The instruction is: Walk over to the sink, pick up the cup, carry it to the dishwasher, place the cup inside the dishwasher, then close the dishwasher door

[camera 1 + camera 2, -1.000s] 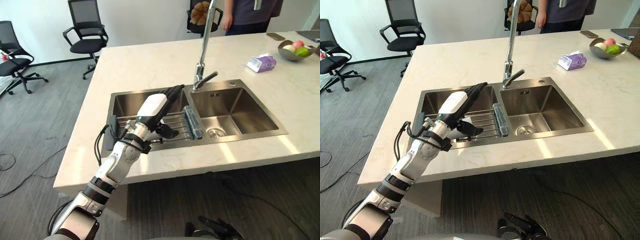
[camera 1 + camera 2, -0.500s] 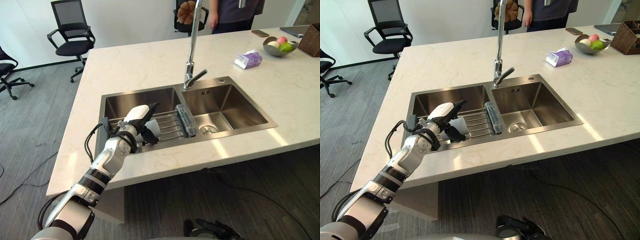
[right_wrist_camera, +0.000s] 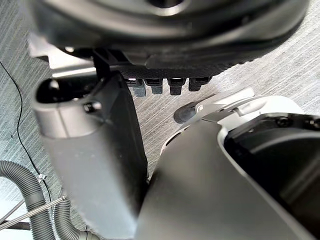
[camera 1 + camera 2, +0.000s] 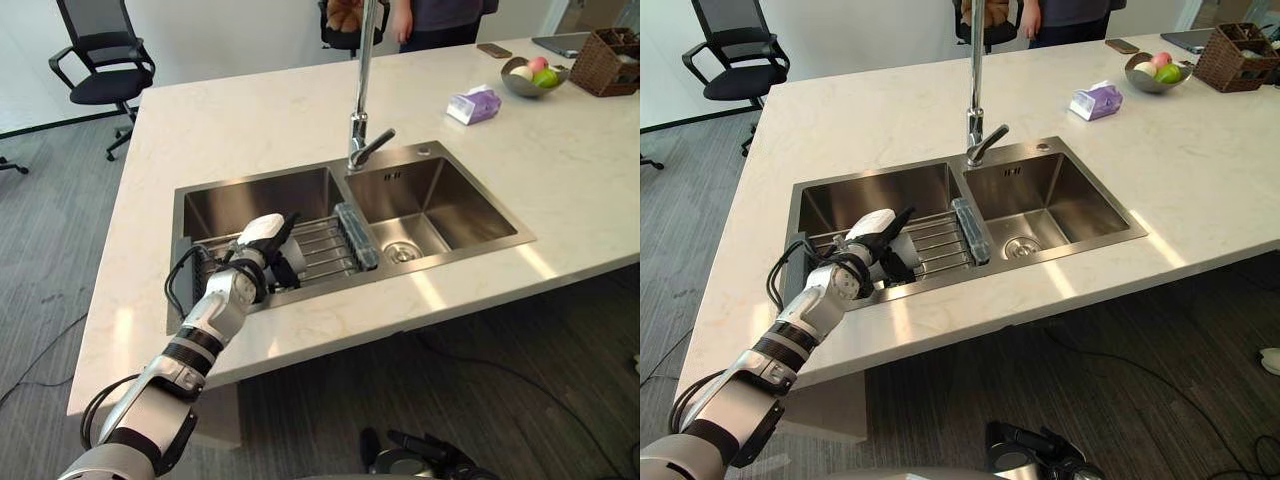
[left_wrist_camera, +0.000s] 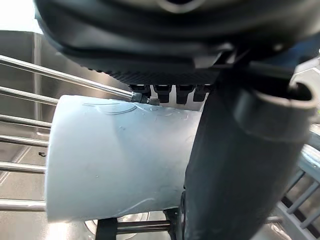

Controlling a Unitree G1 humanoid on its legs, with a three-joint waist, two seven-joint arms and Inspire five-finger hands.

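Pale cup lying on its side at the sink rack, the robot's left hand open around it.

The cup (image 5: 115, 155) is a plain, pale blue-white tumbler with smooth, slightly tapered walls and no handle. It lies on its side across the thin metal bars of a wire rack (image 4: 325, 250) that spans the left basin of a double stainless-steel sink (image 4: 440, 215), which is set into a light stone surface (image 4: 250, 130). The left hand (image 4: 258, 238) is open around it: the dark thumb (image 5: 225, 190) crosses one side of the cup and the fingers (image 5: 170, 92) are at the opposite side. Whether the cup rests on the bars or sits just clear of them is unclear.
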